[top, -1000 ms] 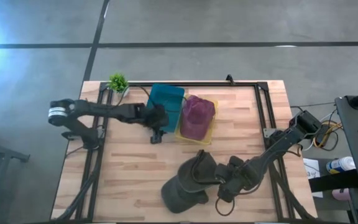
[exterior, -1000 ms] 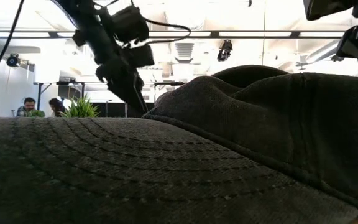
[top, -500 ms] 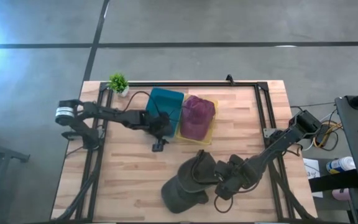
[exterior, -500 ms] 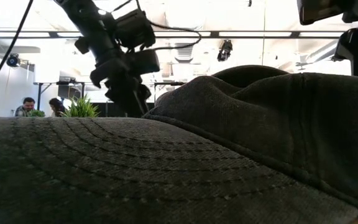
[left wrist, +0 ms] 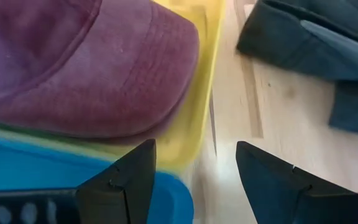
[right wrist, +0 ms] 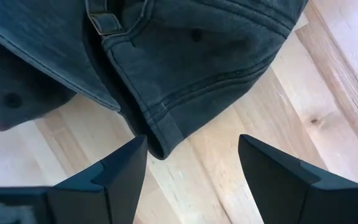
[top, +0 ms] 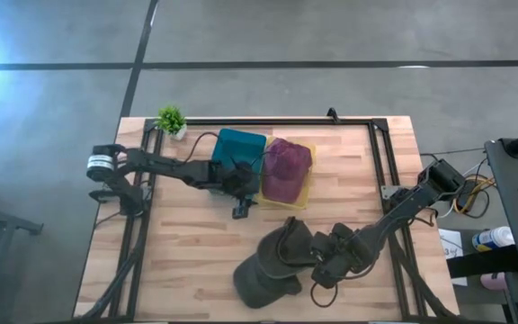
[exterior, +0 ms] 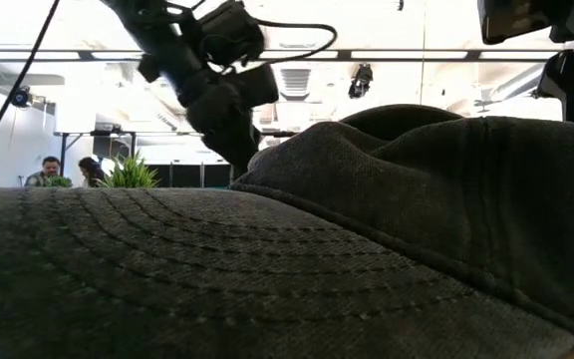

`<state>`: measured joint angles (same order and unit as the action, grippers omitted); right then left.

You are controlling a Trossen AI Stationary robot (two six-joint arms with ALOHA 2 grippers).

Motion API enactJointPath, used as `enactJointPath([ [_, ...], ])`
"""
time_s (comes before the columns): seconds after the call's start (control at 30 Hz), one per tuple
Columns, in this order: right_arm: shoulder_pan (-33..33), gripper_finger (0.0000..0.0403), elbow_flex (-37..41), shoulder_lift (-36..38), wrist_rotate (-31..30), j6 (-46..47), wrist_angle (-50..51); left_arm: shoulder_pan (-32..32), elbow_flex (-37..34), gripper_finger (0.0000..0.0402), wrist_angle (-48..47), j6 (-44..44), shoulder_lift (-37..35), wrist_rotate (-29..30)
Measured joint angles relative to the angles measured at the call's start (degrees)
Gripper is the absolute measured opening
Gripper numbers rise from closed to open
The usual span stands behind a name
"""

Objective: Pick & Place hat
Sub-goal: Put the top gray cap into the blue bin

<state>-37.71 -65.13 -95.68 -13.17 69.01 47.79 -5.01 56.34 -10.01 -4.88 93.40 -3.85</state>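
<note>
A dark grey hat (top: 275, 264) lies on the wooden table near its front edge; it fills the low view (exterior: 347, 249). A maroon hat (top: 284, 168) rests in a yellow tray (top: 304, 196); the left wrist view shows its crown (left wrist: 73, 68). My left gripper (top: 241, 209) hangs open over the table just in front of the blue and yellow trays, holding nothing (left wrist: 194, 180). My right gripper (top: 317, 270) is open above the grey hat's right edge (right wrist: 160, 134), fingers (right wrist: 123, 168) standing on either side of the fabric edge, apart from it.
A blue tray (top: 238, 148) stands left of the yellow one. A small green plant (top: 170, 118) sits at the far left corner. A black frame rail (top: 380, 162) runs around the table's far and side edges. Bare wood lies at the near left.
My left gripper has moved toward the table's right edge and a little nearer, from in front of the blue tray to the seam between the blue and yellow trays, staying open. My right gripper and both hats have kept still.
</note>
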Motion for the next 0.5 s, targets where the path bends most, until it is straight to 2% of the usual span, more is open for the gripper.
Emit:
enactJointPath([
  [0.1,0.0,0.0247,0.03,0.0,-0.09,0.31,-0.02,0.12,1.89,0.0216,-0.54,0.19,2.39,1.58],
  [0.27,-0.29,0.0247,0.03,0.0,-0.09,2.09,-0.06,0.77,6.92,0.0216,-5.11,0.04,1.76,9.09],
  [0.37,-0.71,0.0247,0.03,0.0,-0.09,2.62,-0.06,0.76,9.2,0.0216,-10.91,0.03,-0.7,9.5],
  [0.5,-0.81,0.0247,0.45,0.0,-0.07,2.62,-0.16,0.61,8.79,0.0216,-22.02,-0.16,-1.52,7.34],
])
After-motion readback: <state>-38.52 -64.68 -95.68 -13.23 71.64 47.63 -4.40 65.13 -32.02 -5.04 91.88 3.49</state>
